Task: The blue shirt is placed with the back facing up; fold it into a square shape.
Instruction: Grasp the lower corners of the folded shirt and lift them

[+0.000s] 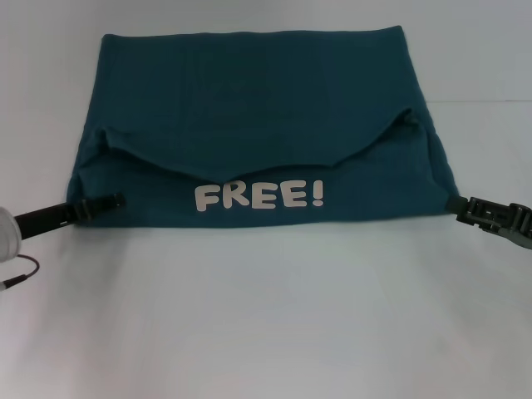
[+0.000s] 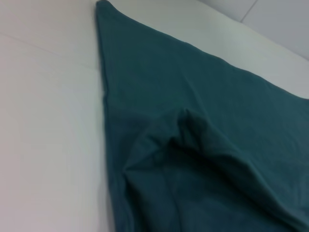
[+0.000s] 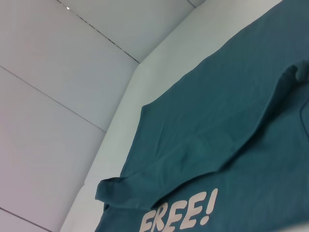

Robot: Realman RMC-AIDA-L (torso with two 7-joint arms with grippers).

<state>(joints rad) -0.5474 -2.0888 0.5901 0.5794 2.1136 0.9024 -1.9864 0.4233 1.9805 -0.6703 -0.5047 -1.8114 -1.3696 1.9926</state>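
Teal cloth takes up the far half of the white table (image 1: pixel 266 332): the blue shirt (image 1: pixel 249 91) lies flat, its far part already folded down over the near part, and the white "FREE!" lettering (image 1: pixel 258 197) faces up along the near edge, with the curved neckline just beyond it. The left gripper (image 1: pixel 116 200) sits low at the shirt's near left corner, its thin black fingers open right at the hem, though I cannot tell whether cloth is pinched between them. The right gripper (image 1: pixel 465 208) sits at the shirt's near right corner, just touching the edge; I cannot tell how its claw stands. To my eye the first lengthwise fold is done and the arms are placed for the next. That move would need both near corners firmly gripped and carried evenly toward the shirt's far edge, so the panel lands square rather than skewed.
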